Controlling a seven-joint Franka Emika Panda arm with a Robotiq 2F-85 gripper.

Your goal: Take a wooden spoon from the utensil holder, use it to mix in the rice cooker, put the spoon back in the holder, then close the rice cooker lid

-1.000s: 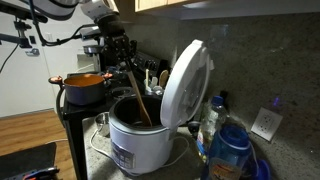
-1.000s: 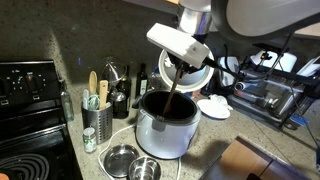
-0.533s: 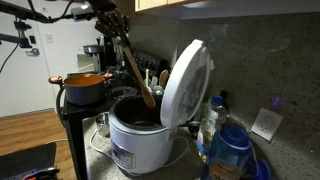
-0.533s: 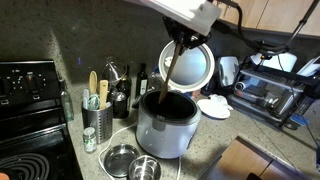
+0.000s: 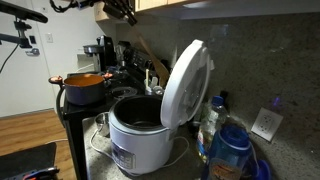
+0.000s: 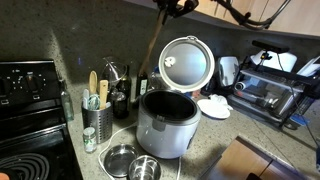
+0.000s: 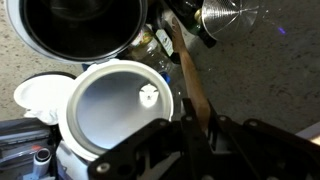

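Wooden spoon (image 6: 155, 45), long, slender, mid-brown, hangs clear above the big rounded white-grey rice cooker (image 6: 165, 128) in an exterior view, toward 11 o'clock of its rim. The gripper (image 7: 203, 128) clamps the handle's top end; the round domed white lid (image 6: 187, 63) stands open at 12 o'clock.

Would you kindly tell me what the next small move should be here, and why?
Probably carry the wooden spoon sideways toward the utensil holder. The gripper holds the spoon high, with its tip out of the rice cooker, so the mixing looks finished. The holder, standing beside the cooker, seems the next stop.
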